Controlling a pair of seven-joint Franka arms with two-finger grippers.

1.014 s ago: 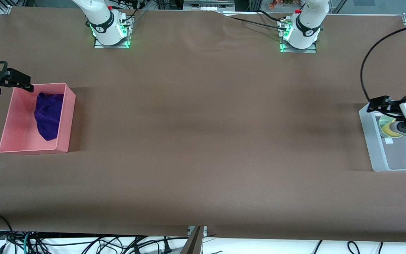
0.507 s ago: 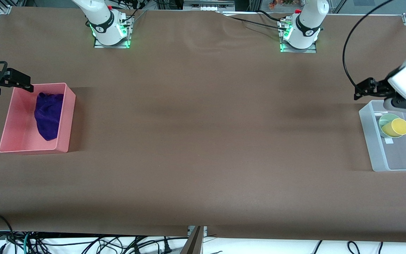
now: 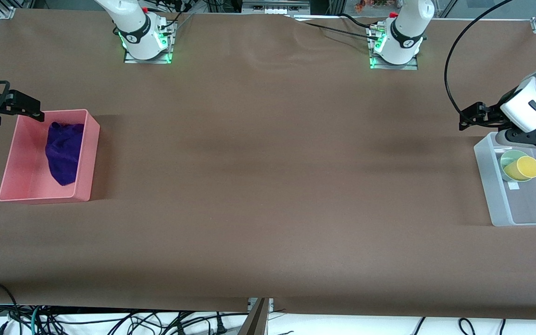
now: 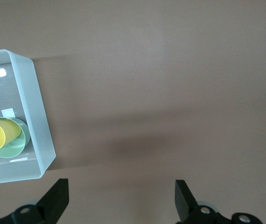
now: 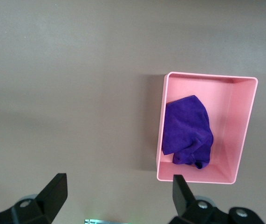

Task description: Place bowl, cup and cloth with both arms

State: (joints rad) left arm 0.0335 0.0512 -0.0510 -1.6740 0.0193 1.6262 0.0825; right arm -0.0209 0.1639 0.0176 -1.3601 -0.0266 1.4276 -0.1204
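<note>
Cup (image 3: 525, 168) tilted in bowl (image 3: 510, 160), clear bin (image 3: 491, 186) frame right | cloth (image 3: 64, 151) in pink bin (image 3: 86, 153) frame left | I see L gripper (image 3: 465, 122) & R gripper (image 3: 35, 113) fingers apart, empty

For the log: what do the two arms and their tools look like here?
Both arms are white with black joint bands, and green lights glow at their bases. The left arm has a rounded white wrist shell with a black bracket, and a black cable loops above it. The left tool and the right tool are black with flat two-finger pads.
</note>
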